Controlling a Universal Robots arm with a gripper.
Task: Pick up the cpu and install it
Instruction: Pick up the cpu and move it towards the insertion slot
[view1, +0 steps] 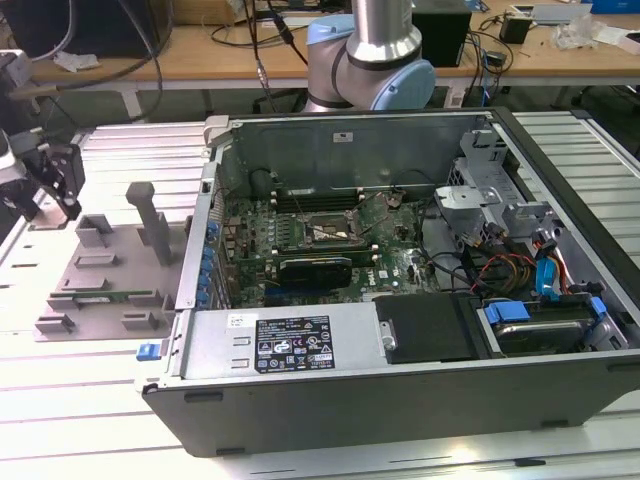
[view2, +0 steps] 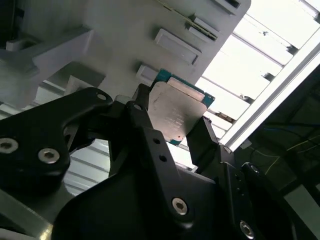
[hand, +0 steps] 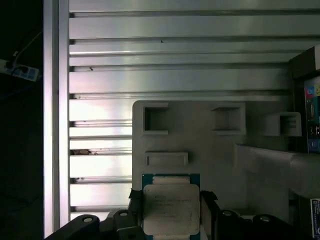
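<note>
While the gripper (view1: 48, 205) hangs over the grey tray (view1: 110, 290), at about nine o'clock from the open computer case (view1: 400, 400) in the exterior view, its jaws pinch the cpu (hand: 171, 209) by two opposite edges. The chip's silvery top shows in both wrist views. Inside the case, at three o'clock from the gripper, sits the black socket frame (view1: 330, 232).

A wooden desk (view1: 200, 58) runs along the top of the exterior view, strewn with cables (view1: 258, 45); my ribbed metal surface (view1: 70, 410) gleams, perhaps under overhead light.
</note>
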